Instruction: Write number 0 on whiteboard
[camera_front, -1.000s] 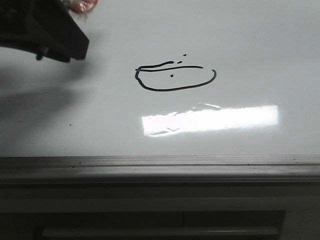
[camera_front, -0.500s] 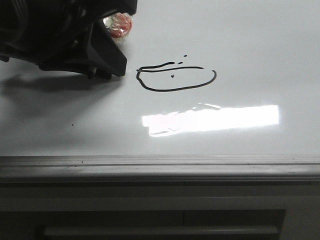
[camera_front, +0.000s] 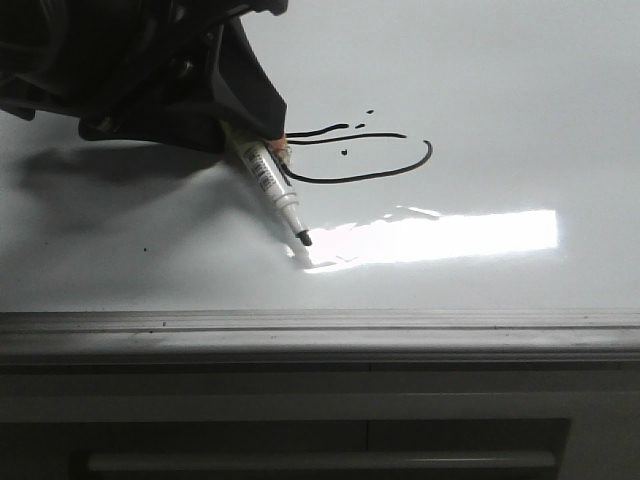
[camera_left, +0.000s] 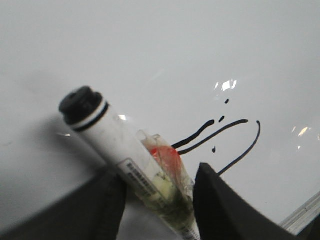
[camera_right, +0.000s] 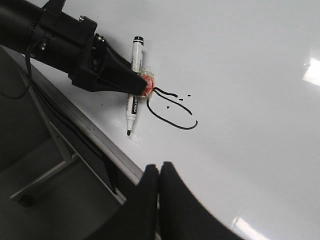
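Observation:
The whiteboard (camera_front: 500, 80) fills most of the front view. The number 0 (camera_front: 350, 180) is a wide flat black oval, open at the top right, with small stray dots. My left gripper (camera_front: 262, 130) is at the oval's left end, shut on a white marker pen (camera_front: 268, 180) at its red tape wad. The pen's black tip (camera_front: 305, 238) is low over the board, in front of the oval's left end. The left wrist view shows the gripper (camera_left: 159, 172), pen (camera_left: 112, 140) and 0 (camera_left: 215, 134). My right gripper (camera_right: 159, 170) is shut and empty over the board's near edge, looking at the pen (camera_right: 134, 75) and 0 (camera_right: 172, 125).
A bright rectangular glare patch (camera_front: 430, 235) lies in front of the 0. The board's grey metal frame edge (camera_front: 320, 335) runs along the front, with a drawer handle (camera_front: 320, 462) below it. The floor and a stand leg (camera_right: 45, 175) show beside the board.
My left gripper has moved right and down from the board's far left to the 0's left end. The pen now shows, its tip pointing forward near the glare patch.

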